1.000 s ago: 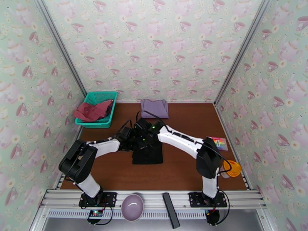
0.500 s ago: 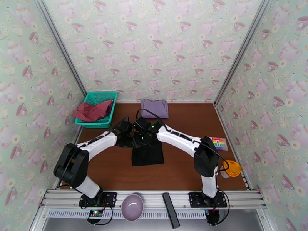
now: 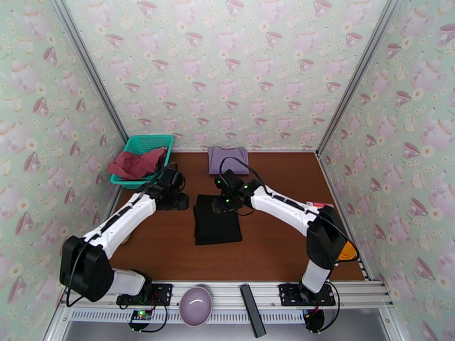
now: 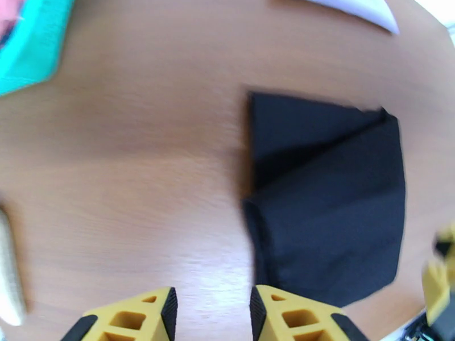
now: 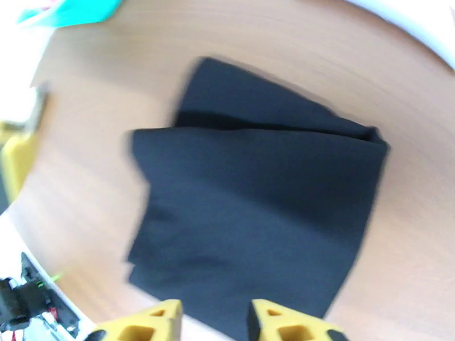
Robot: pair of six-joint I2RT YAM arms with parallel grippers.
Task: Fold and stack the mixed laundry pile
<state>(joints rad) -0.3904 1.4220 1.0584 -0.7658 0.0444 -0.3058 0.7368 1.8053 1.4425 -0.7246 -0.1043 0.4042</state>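
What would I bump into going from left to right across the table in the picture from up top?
basket → left gripper → black garment → orange object

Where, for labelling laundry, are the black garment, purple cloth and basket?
black garment [image 3: 216, 225]: top view, middle of the fold
purple cloth [image 3: 228, 159]: top view, its centre
basket [image 3: 149, 138]: top view, far rim
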